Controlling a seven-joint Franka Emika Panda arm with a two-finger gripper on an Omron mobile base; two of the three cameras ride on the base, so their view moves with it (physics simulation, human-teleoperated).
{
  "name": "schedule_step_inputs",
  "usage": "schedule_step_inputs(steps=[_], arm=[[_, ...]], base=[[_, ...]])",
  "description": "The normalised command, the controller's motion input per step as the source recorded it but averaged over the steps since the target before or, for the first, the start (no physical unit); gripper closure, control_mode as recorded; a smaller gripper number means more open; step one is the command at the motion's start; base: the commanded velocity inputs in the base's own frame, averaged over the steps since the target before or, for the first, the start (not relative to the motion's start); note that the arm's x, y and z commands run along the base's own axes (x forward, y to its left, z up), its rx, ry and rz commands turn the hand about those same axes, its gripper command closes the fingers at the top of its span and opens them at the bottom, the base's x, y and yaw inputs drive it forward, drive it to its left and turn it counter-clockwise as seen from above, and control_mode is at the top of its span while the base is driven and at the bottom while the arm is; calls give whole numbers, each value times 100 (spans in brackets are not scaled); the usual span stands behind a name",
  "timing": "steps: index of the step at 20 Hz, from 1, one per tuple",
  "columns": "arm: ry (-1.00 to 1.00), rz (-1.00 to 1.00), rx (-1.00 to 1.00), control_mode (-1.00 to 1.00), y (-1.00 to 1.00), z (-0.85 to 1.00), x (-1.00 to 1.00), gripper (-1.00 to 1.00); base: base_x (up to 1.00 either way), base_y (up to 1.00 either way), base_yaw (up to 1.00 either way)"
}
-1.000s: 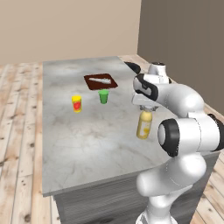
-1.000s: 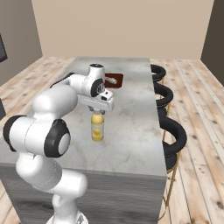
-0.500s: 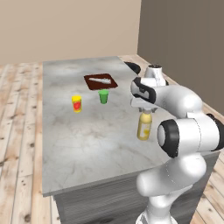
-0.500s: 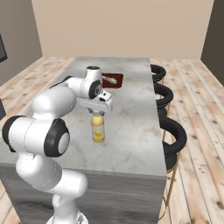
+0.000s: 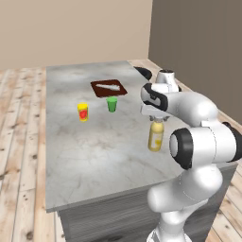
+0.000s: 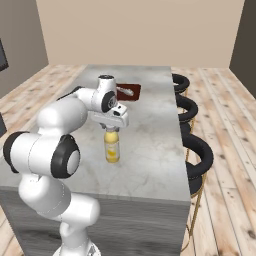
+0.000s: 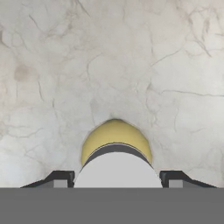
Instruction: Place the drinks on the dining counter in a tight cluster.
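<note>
Gripper (image 6: 111, 129) clamped on the grey cap of the yellow bottle (image 6: 112, 147), fingertips (image 7: 174, 179) flanking the cap. Bottle upright on the dining counter (image 5: 85, 146), closer to the stool-side edge, loads of bare marble around. Yellow cup (image 5: 83, 112), green cup (image 5: 112, 104) and brown board (image 5: 108, 88) well apart. Slid a touch nearer the robot since a second ago.
</note>
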Motion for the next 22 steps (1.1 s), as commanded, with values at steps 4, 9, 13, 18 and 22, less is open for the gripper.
schedule_step_inputs(steps=[4,9,13,18,22], arm=[[0,0,0,-100,0,0,0,-100],[0,0,0,-100,0,0,0,-100],[0,0,0,-100,0,0,0,-100],[0,0,0,-100,0,3,0,-100],[-2,0,0,-100,0,57,-27,-100]], base=[[0,0,0],[0,0,0],[0,0,0],[0,0,0],[0,0,0]])
